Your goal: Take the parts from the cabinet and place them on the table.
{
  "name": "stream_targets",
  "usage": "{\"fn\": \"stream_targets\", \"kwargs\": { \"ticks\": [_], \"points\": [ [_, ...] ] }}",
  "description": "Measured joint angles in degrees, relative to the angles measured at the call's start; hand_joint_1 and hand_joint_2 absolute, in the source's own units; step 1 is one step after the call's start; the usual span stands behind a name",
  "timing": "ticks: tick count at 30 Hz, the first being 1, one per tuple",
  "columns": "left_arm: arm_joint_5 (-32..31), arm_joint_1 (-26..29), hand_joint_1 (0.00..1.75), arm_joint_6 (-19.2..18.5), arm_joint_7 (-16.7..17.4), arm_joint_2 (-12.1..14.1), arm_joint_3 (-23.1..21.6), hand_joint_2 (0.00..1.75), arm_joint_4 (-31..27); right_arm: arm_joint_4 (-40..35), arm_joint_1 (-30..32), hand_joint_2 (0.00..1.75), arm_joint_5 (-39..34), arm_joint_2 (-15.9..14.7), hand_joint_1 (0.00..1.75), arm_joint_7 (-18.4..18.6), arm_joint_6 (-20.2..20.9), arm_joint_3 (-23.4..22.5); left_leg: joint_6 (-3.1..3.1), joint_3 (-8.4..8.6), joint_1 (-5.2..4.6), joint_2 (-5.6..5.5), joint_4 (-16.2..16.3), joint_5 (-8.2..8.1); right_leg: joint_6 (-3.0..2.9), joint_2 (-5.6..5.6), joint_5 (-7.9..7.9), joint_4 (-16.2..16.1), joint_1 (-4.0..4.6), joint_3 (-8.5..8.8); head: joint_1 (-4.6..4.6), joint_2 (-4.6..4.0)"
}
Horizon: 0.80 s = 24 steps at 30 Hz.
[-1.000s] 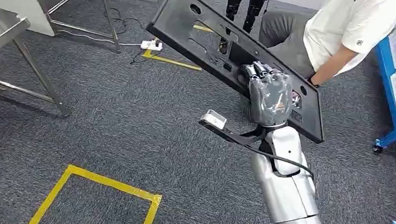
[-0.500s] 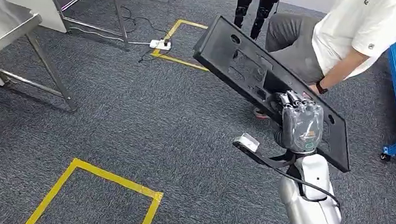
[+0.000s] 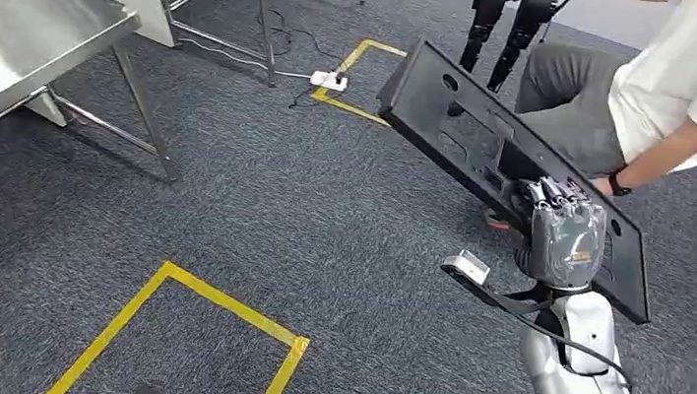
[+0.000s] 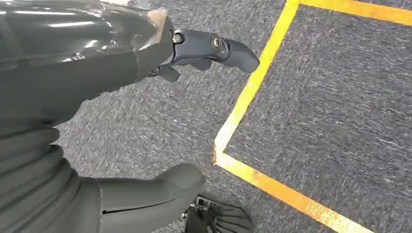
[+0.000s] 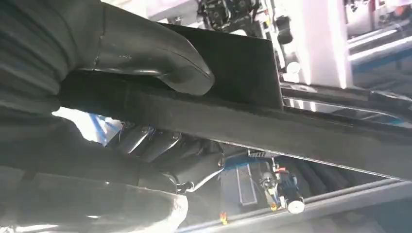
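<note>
Carpet (image 3: 252, 226), grey, spans the head view, with a steel table (image 3: 14, 50) at upper left and a yellow tape outline (image 3: 213, 306) at lower centre. Person (image 3: 652, 103) in a white shirt sits at upper right. Black panel (image 3: 488, 153), long, flat, with cutouts and holes, tilts across the right half, off the floor. Right arm rises from lower right; right hand (image 3: 566, 240) grips the panel's lower edge. Right wrist view adds the thumb (image 5: 145, 53) pressed on one face and fingers (image 5: 165, 150) curled under the other. Left wrist view shows the left hand (image 4: 97, 97) above carpet and tape, fingers apart, holding nothing.
</note>
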Motion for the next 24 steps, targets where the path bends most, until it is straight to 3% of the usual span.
{"fn": "stream_targets", "kwargs": {
  "ticks": [1, 3, 4, 5, 6, 8, 9, 10, 11, 12, 13, 14, 15, 18, 19, 20, 21, 23, 24],
  "points": [
    [-0.04, 0.05, 0.0, -0.07, -0.04, 0.0, 0.0, 1.75, 0.0, 0.04, -0.1, 1.75, 0.32, 0.06, 1.75, 0.24, 0.04, 0.02, -0.4, -0.19, -0.03, -0.32, -0.26, 0.25, -0.67, -0.59, 0.03, 0.18, 0.05, -0.26, -0.26, 0.0],
    [-0.2, 0.29, 0.0, -0.22, -0.04, 0.04, 0.0, 1.75, 0.02, 0.02, -0.18, 1.75, 0.54, 0.24, 1.75, 0.39, 0.04, 0.11, -0.96, -0.36, 0.36, -1.16, -0.41, 0.63, -1.38, -1.57, 0.22, 0.27, 0.27, -0.32, -0.48, 0.0],
    [-0.2, 0.34, 0.0, -0.22, -0.04, 0.13, 0.0, 1.75, 0.02, 0.0, -0.42, 1.75, 0.59, 0.37, 1.75, 0.41, 0.04, 0.13, -1.06, -0.64, 0.64, -0.56, -0.04, 0.21, -2.12, -2.28, 0.44, 0.04, -0.36, -0.23, -0.5, 0.0],
    [-0.24, 0.32, 0.0, -0.2, -0.04, 0.11, -0.02, 1.75, 0.02, -0.09, -0.57, 1.75, 0.61, 0.37, 1.75, 0.46, 0.07, 0.13, -1.16, -1.33, 0.35, 1.98, 1.67, -1.15, -2.49, -2.64, 0.46, 0.03, -0.12, -0.19, -0.72, 0.0],
    [-0.28, 0.26, 0.0, -0.2, -0.04, 0.11, -0.02, 1.75, 0.02, -0.24, -0.69, 1.75, 0.54, 0.28, 1.75, 0.46, 0.09, 0.11, -1.29, -3.05, 0.39, 3.33, 5.51, -3.57, -3.39, -3.24, 0.47, 0.03, 0.22, -0.24, -1.14, 0.0],
    [-0.42, 0.3, 0.0, -0.2, -0.04, 0.09, -0.04, 1.75, 0.02, -0.22, -0.72, 1.75, 0.26, 0.15, 1.75, 0.46, 0.24, 0.09, -1.36, -7.33, 0.43, 3.85, 15.02, -7.87, -3.63, -4.39, 0.36, 0.03, 0.76, -0.29, -1.14, 0.0],
    [-0.48, 0.37, 0.0, -0.2, -0.04, 0.04, -0.07, 1.75, 0.02, -0.22, -0.71, 1.75, 0.08, 0.11, 1.75, 0.39, 0.24, 0.09, -1.31, -8.69, 0.42, 3.86, 17.92, -8.61, -3.67, -4.93, 0.33, 0.03, 1.0, -0.31, -1.16, 0.0],
    [-0.66, 0.42, 0.0, -0.2, -0.02, 0.02, -0.13, 1.75, 0.02, -0.22, -0.72, 1.75, -0.09, 0.02, 1.75, 0.26, 0.24, 0.09, -1.15, -8.7, 0.42, 3.88, 18.07, -8.05, -3.71, -5.44, 0.3, 0.03, 1.21, -0.28, -1.14, 0.0],
    [-0.68, 0.41, 0.0, -0.2, -0.02, 0.04, -0.18, 1.75, 0.02, -0.22, -0.76, 1.75, -0.24, -0.11, 1.75, 0.13, 0.24, 0.07, -0.89, -7.47, 0.38, 3.96, 15.75, -6.48, -3.76, -5.97, 0.25, 0.03, 1.35, -0.23, -1.16, 0.0],
    [-0.7, 0.38, 0.0, -0.22, -0.02, 0.04, -0.22, 1.75, 0.02, -0.22, -0.83, 1.75, -0.44, -0.18, 1.75, 0.02, 0.24, 0.07, -0.52, -5.1, 0.22, 4.25, 11.5, -4.33, -3.86, -6.42, 0.17, 0.04, 1.46, -0.11, -1.16, 0.0],
    [-0.72, 0.33, 0.0, -0.22, -0.02, 0.04, -0.24, 1.75, 0.02, -0.22, -0.9, 1.75, -0.61, -0.26, 1.75, -0.09, 0.24, 0.02, 0.07, -1.98, -0.03, 5.28, 6.0, -2.04, -3.95, -6.97, 0.08, 0.03, 1.57, 0.07, -1.18, 0.0],
    [-0.79, 0.18, 0.0, -0.22, -0.02, 0.04, -0.26, 1.75, 0.0, -0.22, -0.97, 1.75, -0.72, -0.37, 1.75, -0.22, 0.22, -0.07, 0.8, 0.33, -0.7, 8.51, 1.61, -1.57, -4.0, -7.39, 0.01, 0.03, 1.67, 0.19, -1.2, 0.0],
    [-0.81, -0.06, 0.0, -0.22, 0.02, 0.04, -0.26, 1.75, 0.0, -0.22, -1.04, 1.75, -0.81, -0.61, 1.75, -0.26, 0.2, -0.11, 0.97, 0.65, -1.4, 9.51, 0.76, -1.84, -3.65, -7.9, -0.22, 0.26, 2.6, -0.05, -1.16, 0.0],
    [-0.85, -0.07, 0.0, -0.26, 0.11, 0.0, -0.28, 1.75, 0.0, -0.22, -1.14, 1.75, -0.9, -1.05, 1.75, -0.31, 0.2, -0.13, 1.29, 0.16, -1.58, 7.24, 0.71, -1.65, -3.28, -9.71, -0.28, -0.09, 2.35, 0.13, -1.11, 0.0],
    [-0.85, -0.07, 0.0, -0.26, 0.13, 0.02, -0.28, 1.75, 0.0, -0.28, -1.36, 1.75, -0.9, -1.16, 1.75, -0.33, 0.2, -0.15, 1.79, 0.63, -1.1, 6.51, -0.05, -1.09, -2.84, -9.6, -0.65, 0.2, 3.0, 0.15, -1.09, 0.0],
    [-0.87, -0.11, 0.0, -0.28, 0.15, -0.09, -0.28, 1.75, 0.0, -0.26, -1.56, 1.75, -0.9, -1.44, 1.75, -0.37, 0.22, -0.22, 1.96, 0.82, -0.95, 5.97, -0.39, -0.85, -2.62, -6.78, -1.26, 1.28, 2.27, -0.43, -1.07, 0.0],
    [-0.87, -0.37, 0.0, -0.33, 0.15, -0.09, -0.31, 1.75, 0.0, -0.28, -1.74, 1.75, -0.92, -1.73, 1.75, -0.46, 0.24, -0.33, 2.37, 0.8, -0.78, 5.28, -0.46, -0.6, -2.93, -4.31, -2.91, 4.57, 2.06, -1.77, -1.16, 0.0],
    [-0.92, -0.6, 0.0, -0.46, 0.13, -0.26, -0.33, 1.75, 0.0, -0.02, -1.96, 1.75, -0.92, -2.34, 1.75, -0.48, 0.74, -0.5, 2.41, 0.71, -0.57, 3.59, -0.46, -0.57, -3.2, -3.15, -6.45, 13.76, 1.66, -6.3, -0.66, 0.0],
    [-0.9, -0.55, 0.0, -0.57, 0.13, -0.28, -0.33, 1.75, 0.0, 0.15, -2.07, 1.75, -0.96, -2.41, 1.75, -0.48, 1.14, -0.5, 2.4, 0.71, -0.47, 2.78, -0.45, -0.56, -2.89, -3.05, -7.37, 17.62, 1.64, -8.28, -0.63, 0.0]
  ]
}}
